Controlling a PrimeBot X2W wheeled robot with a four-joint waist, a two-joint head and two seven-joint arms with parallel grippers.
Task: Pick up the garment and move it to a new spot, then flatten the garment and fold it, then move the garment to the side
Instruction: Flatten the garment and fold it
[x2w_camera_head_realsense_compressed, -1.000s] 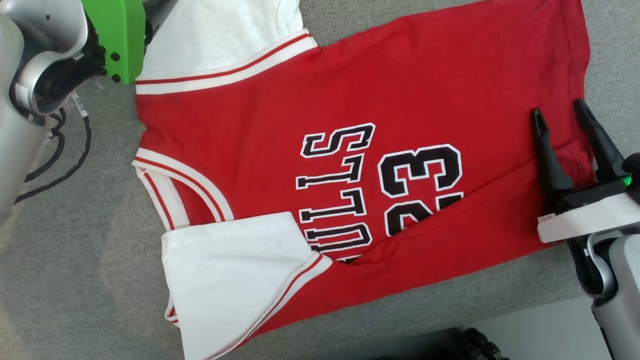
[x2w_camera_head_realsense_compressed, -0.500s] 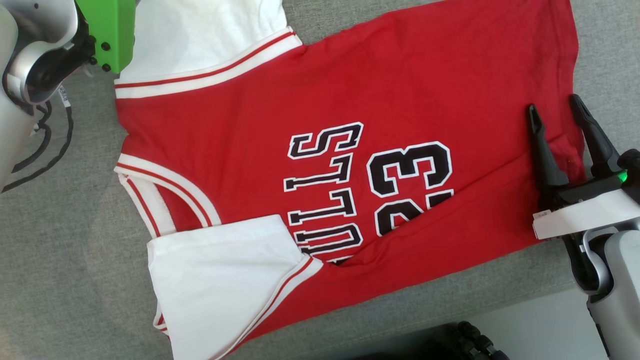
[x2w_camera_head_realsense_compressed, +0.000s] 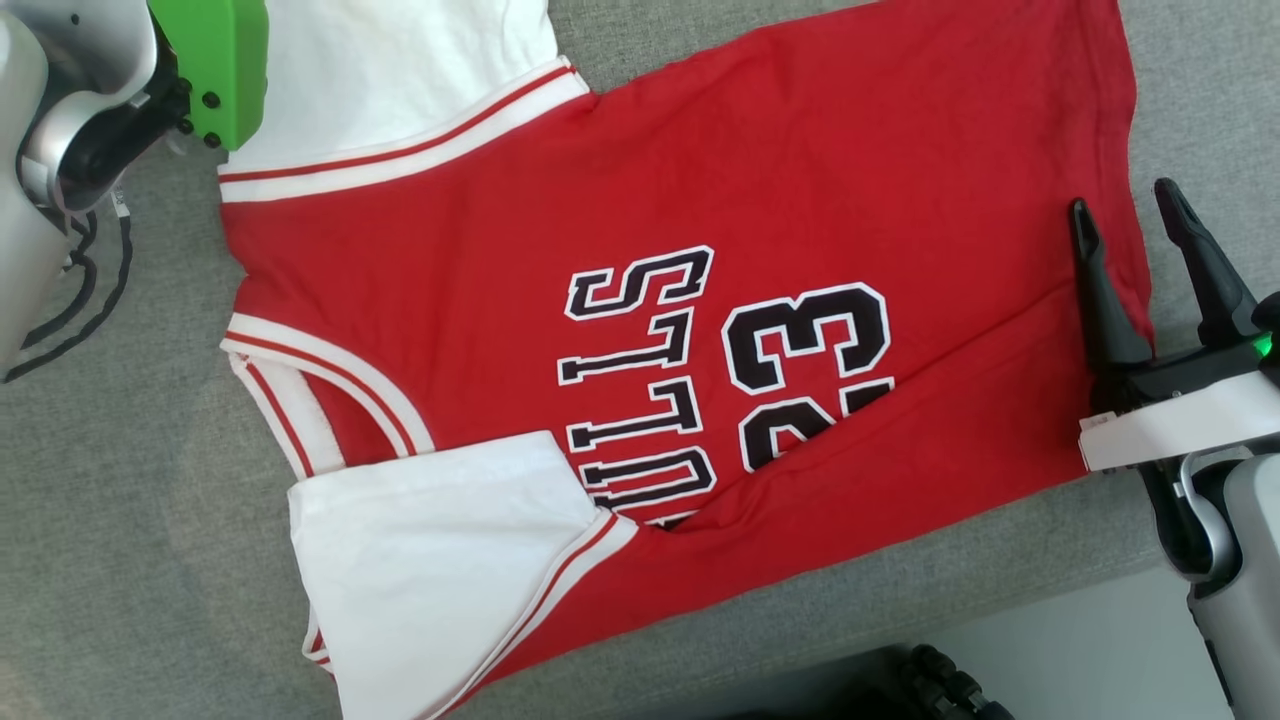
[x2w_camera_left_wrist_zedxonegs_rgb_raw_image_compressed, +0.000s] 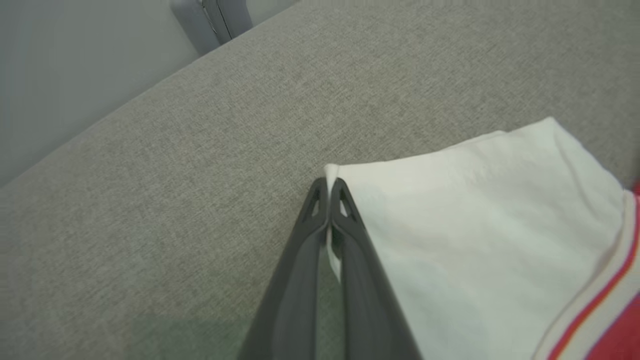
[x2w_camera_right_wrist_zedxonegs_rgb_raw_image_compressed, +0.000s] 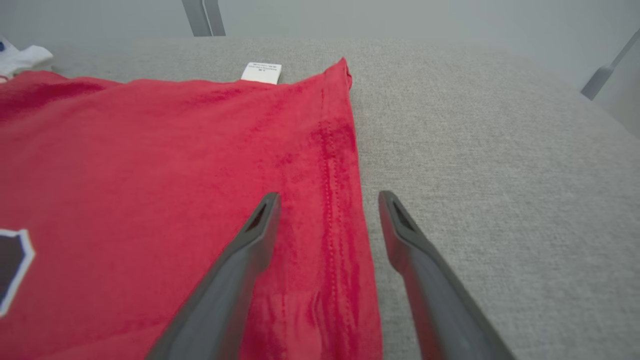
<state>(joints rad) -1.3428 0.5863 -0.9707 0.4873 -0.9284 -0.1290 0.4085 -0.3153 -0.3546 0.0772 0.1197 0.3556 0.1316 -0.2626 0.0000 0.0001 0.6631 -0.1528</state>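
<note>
1. A red cloth jersey with soft white sleeves lies with its lower side folded over the front on a grey woven surface. The surface looks a bit rough, like a couch.
2. In the head view the jersey lies sideways. Its round neck hole is on the left and its straight bottom hem is on the right.
3. Big black letters and the number 23 with white edges sit in the middle of the red part (the lower white sleeve is folded over and hides some of the letters).
4. Thin red and white stripes run around the neck hole and along the place where each sleeve starts.
5. The left claw is pinched tight on the corner of the upper white sleeve. A thin bit of white cloth shows between its two long dark fingers.
6. A bright green boxy part on the left arm sits at the top left of the head view, just beside that sleeve.
7. The right claw is spread wide and holds nothing. One pointy finger is over the red cloth and the other is over the grey surface, with the stitched hem between them.
8. A small white tag pokes out near the far corner of the hem.
9. The red cloth looks smooth, with a few low wrinkles near the hem.
</note>
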